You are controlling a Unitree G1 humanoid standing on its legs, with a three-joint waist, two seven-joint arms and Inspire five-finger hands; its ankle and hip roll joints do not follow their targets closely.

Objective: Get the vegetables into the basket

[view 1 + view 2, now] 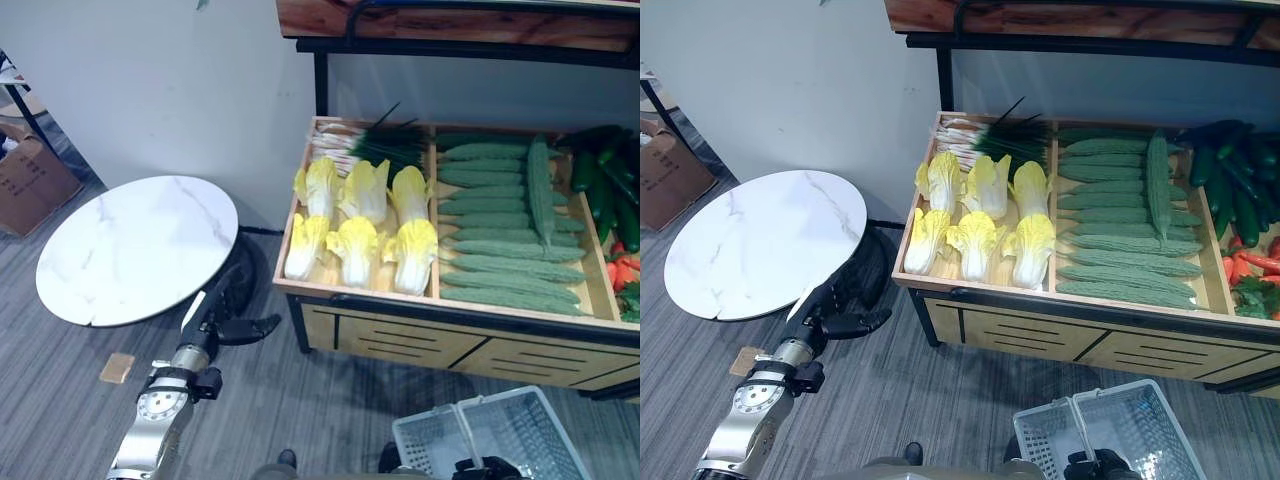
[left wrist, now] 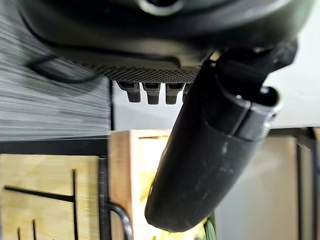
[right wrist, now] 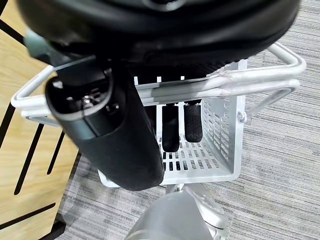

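Observation:
Vegetables lie in a wooden display stand (image 1: pixel 350 292): several yellow napa cabbages (image 1: pixel 358 232), a bunch of green onions (image 1: pixel 375 146), a bay of bumpy green gourds (image 1: pixel 505 225), and dark cucumbers (image 1: pixel 605 190) with red peppers (image 1: pixel 620 270) at the far right. A white plastic basket (image 1: pixel 525 432) hangs low in front of the stand. My right hand (image 3: pixel 117 135) is shut on its two handles (image 3: pixel 225 82). My left hand (image 1: pixel 228 312) hovers open and holding nothing, low down, left of the stand's corner, short of the cabbages.
A round white marble table (image 1: pixel 135 245) stands to the left, close behind my left hand. A cardboard box (image 1: pixel 30 180) sits at the far left by the wall. A dark shelf (image 1: pixel 460 25) overhangs the stand. A small tan patch (image 1: pixel 116 367) lies on the carpet.

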